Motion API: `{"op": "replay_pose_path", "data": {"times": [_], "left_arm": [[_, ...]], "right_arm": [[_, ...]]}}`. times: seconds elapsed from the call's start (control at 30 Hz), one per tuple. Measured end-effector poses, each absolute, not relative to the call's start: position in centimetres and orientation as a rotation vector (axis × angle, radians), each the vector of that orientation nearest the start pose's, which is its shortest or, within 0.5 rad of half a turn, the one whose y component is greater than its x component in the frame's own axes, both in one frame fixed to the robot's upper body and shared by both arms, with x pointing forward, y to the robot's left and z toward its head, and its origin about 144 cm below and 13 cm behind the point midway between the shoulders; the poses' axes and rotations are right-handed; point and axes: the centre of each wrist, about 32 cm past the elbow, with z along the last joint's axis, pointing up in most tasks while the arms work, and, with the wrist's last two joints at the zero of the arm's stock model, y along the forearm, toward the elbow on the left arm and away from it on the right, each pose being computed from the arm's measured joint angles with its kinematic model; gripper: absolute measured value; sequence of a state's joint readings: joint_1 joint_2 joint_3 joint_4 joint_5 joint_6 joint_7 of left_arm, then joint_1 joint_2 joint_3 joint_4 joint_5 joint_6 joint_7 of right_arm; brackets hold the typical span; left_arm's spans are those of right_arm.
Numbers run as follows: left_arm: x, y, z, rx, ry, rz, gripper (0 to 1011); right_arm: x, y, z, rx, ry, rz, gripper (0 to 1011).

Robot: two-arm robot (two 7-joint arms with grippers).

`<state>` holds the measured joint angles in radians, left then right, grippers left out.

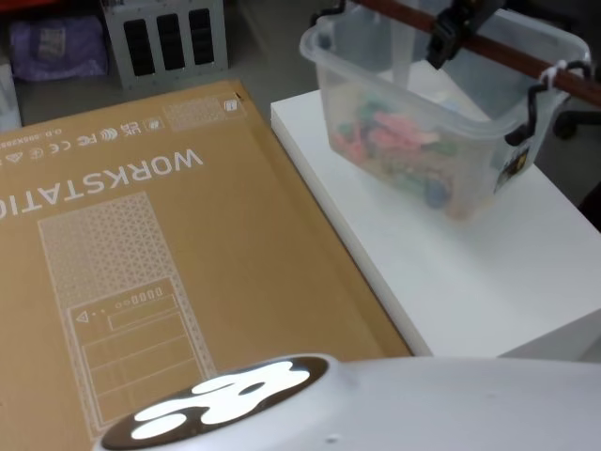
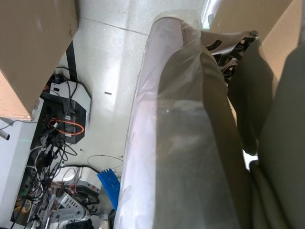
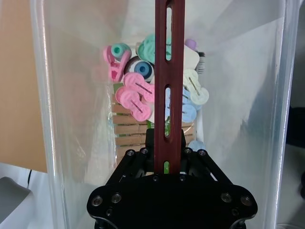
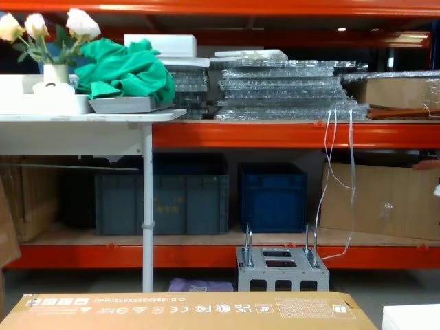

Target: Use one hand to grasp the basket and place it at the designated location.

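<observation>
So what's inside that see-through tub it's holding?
The basket holds a heap of small pastel plastic pieces, pink, blue and green, over something tan and slatted. The handle and right gripper, jaws shut on it, cover the rest.

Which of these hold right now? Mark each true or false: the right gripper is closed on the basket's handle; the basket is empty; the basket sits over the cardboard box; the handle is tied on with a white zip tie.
1. The right gripper is closed on the wooden bar handle of the basket. True.
2. The basket is empty. False: colourful plastic clips and other small items lie in it.
3. The basket is over the cardboard box. False: it is at the white platform, beside the box; whether it rests there or is lifted I cannot tell.
4. A white zip tie ties the handle on. True.
</observation>
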<state>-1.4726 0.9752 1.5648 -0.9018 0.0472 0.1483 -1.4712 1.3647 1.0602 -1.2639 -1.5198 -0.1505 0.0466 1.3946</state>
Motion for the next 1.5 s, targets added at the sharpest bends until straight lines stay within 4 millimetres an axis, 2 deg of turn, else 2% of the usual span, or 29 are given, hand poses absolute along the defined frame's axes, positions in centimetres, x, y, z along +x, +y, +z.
{"op": "replay_pose_path", "data": {"times": [0.17,0.83,1.17,1.5], "left_arm": [[61.6,49.6,139.6,1.629,0.165,0.178,0],[61.6,49.6,139.6,1.629,0.165,0.178,0],[61.6,49.6,139.6,1.629,0.166,0.178,0],[61.6,49.6,139.6,1.629,0.165,0.178,0]], "right_arm": [[56.4,-36.5,145.1,-1.528,-0.503,0.029,220],[55.1,-39.8,144.6,-1.540,-0.404,-0.060,220],[56.2,-40.0,143.2,-1.518,-0.374,-0.054,220],[58.5,-39.9,140.7,-1.493,-0.334,-0.018,220]]}}
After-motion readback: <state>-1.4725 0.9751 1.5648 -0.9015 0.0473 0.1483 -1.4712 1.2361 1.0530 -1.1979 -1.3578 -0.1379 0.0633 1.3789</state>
